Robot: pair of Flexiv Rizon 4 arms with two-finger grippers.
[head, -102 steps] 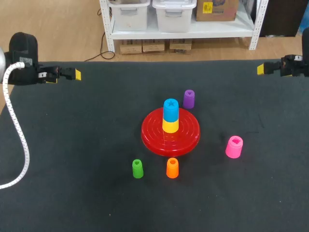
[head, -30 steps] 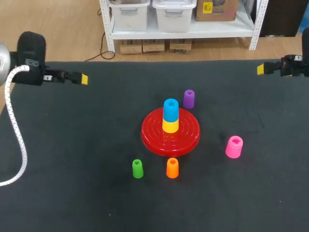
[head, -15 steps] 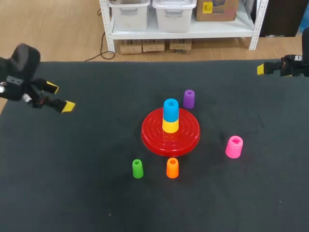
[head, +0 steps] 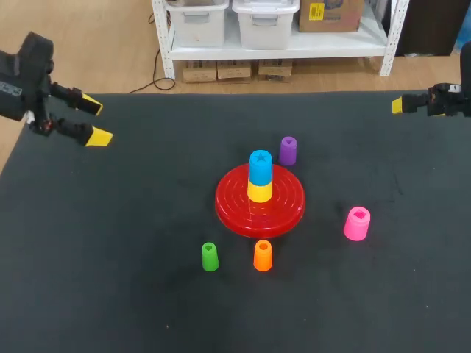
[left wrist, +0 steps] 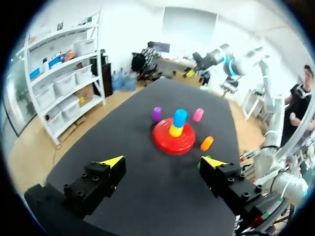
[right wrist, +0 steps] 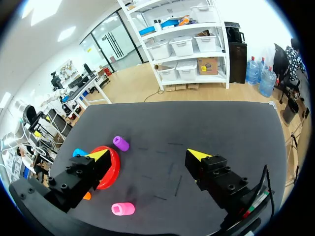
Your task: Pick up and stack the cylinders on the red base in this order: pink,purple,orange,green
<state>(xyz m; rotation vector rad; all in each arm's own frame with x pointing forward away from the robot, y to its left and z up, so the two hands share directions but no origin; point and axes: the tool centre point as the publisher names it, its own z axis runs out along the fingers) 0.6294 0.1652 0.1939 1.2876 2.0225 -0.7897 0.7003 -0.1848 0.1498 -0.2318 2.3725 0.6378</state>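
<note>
I have my left gripper point(head: 96, 121) hanging over the far left corner of the dark felt-like table point(head: 110, 294), its fingers spread wide with nothing in them. My right gripper point(right wrist: 148, 154) sits at the far right edge, also wide open and holding nothing. The middle of the red base point(head: 288, 202), a glossy round disc with ringed ridges, is taken up by a yellow cylinder point(head: 259, 192) with a blue cylinder point(head: 260, 168) stacked on it. The pink cylinder point(head: 357, 223) stands alone to the right of the base. The purple cylinder point(head: 288, 151) is just behind the base, and the orange cylinder point(head: 263, 256) is just in front. The green cylinder point(head: 210, 257) is beside the orange one. All are smooth plastic, upright, with their recessed tops facing up.
</note>
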